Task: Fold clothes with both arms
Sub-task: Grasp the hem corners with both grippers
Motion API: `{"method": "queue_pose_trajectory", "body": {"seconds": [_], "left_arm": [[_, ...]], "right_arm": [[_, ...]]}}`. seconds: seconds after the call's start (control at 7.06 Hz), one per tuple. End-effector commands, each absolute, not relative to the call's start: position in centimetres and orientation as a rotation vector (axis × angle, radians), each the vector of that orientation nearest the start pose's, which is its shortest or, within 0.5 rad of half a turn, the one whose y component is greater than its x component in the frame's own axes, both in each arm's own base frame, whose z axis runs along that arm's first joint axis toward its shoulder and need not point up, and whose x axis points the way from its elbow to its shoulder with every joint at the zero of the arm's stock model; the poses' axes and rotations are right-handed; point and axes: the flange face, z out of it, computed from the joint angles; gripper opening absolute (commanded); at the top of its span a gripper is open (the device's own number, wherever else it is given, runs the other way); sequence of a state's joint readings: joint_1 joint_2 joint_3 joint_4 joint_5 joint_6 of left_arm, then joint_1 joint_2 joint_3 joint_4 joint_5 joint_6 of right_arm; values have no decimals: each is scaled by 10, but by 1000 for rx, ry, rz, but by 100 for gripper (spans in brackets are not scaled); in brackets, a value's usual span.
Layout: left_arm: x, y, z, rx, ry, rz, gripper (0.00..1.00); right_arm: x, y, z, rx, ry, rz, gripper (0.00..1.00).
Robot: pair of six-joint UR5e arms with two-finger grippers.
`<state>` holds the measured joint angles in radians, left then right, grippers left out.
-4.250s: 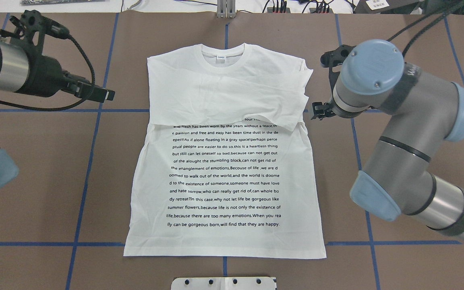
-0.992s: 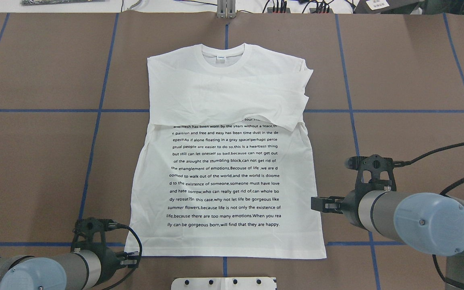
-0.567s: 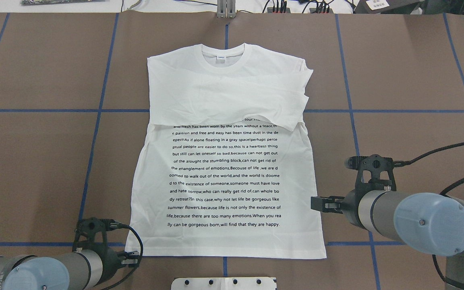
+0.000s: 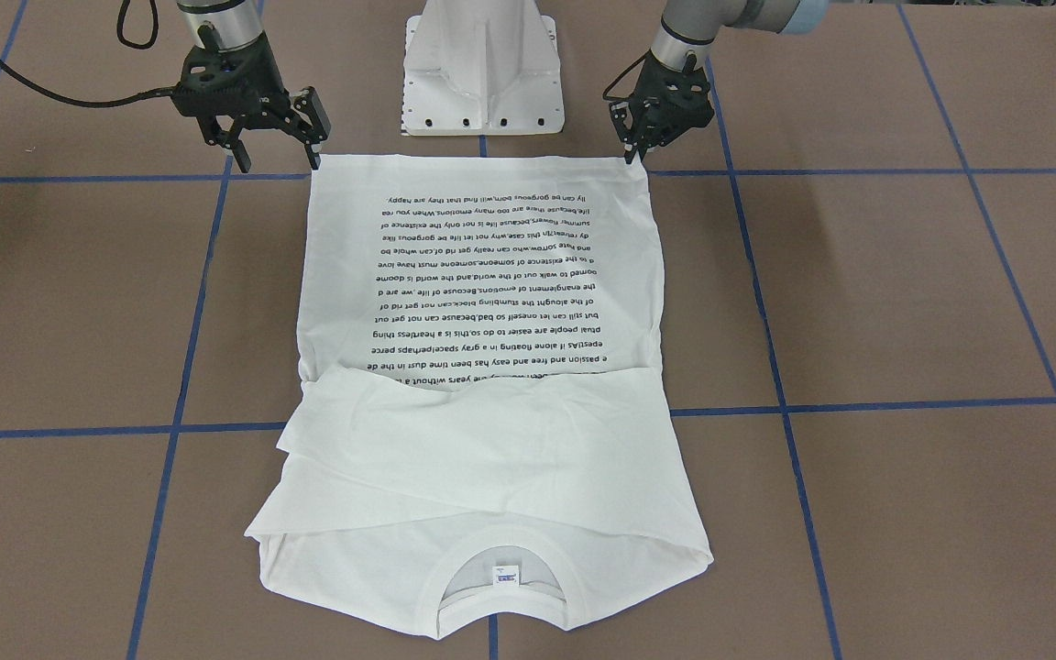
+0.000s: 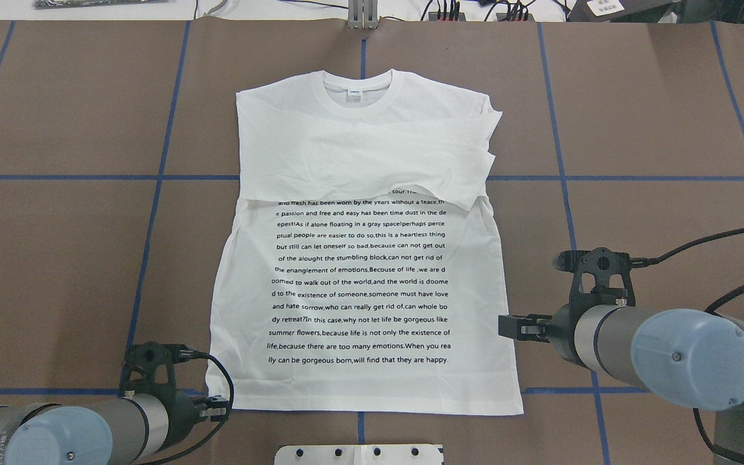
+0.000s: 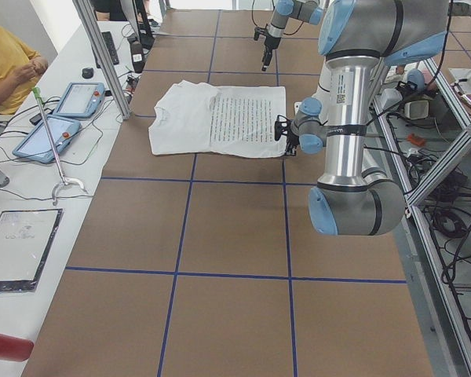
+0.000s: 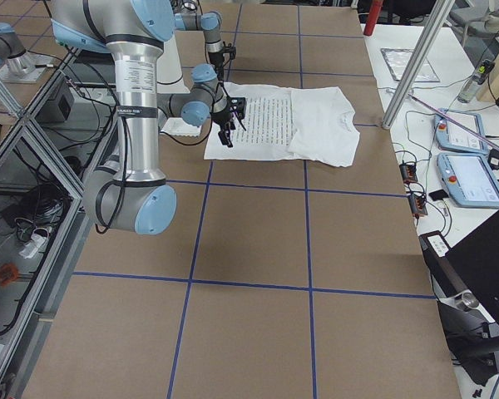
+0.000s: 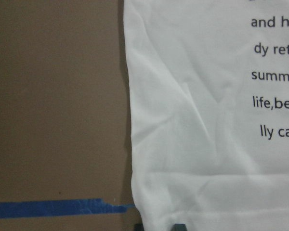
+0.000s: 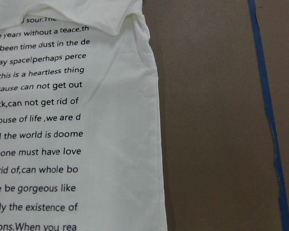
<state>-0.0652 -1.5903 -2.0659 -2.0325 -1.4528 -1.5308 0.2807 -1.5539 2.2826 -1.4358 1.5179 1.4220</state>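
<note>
At the far left, past the table's edge, a person in a yellow top [image 6: 4,59] sits at a white bench with 2 blue-screened tablets [image 6: 82,100] on it. Nearer us, the left silver-grey tubular arm with light blue joint caps [image 5: 55,433] reaches in low. Its black 2-finger left gripper [image 5: 218,407] is at the near-left hem corner of the white long-sleeved T-shirt printed with lines of small black text [image 5: 359,290]. The jaws look narrow. The wrist camera shows dark tips at the hem, but we cannot tell whether they pinch cloth. A black cable [image 5: 223,381] loops right beside that corner.

The T-shirt lies flat in the middle of the brown-covered table [image 5: 55,258], which is crossed by blue tape lines [image 5: 55,391]. Its ribbed collar [image 5: 356,84] is on the far side and its hem on the near side. Both white sleeves [image 5: 378,161] are folded across the chest, covering the top lines of print. A white metal pedestal [image 4: 484,73] stands just near of the hem, between the 2 arms.

To the right, the right gripper [image 4: 277,163] is by the T-shirt's right edge, towards the near-right corner, with its jaws spread wide and holding nothing.
</note>
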Motion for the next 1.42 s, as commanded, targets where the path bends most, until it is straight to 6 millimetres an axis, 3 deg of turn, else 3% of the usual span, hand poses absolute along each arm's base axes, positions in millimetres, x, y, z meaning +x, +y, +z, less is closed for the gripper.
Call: {"method": "queue_pose_trajectory", "body": {"seconds": [0.0, 0.14, 0.42, 0.57, 0.85, 0.99, 1.28], "left_arm": [[474, -182, 364, 178, 972, -96, 0], [470, -186, 359, 181, 984, -106, 0], [439, -192, 312, 191, 1085, -127, 0], [426, -194, 293, 198, 1125, -133, 0], [408, -207, 278, 225, 1156, -161, 0], [406, -207, 280, 230, 1152, -165, 0], [405, -211, 281, 264, 1146, -190, 0]], "right_arm": [[-385, -255, 315, 233, -834, 147, 100], [-386, -254, 316, 229, -833, 146, 100], [-395, -238, 312, 212, -884, 189, 100], [-402, -220, 321, 218, -909, 223, 100], [-425, -173, 344, 247, -931, 286, 100], [-442, -157, 361, 291, -902, 280, 97], [-455, -134, 377, 276, -886, 287, 84]]}}
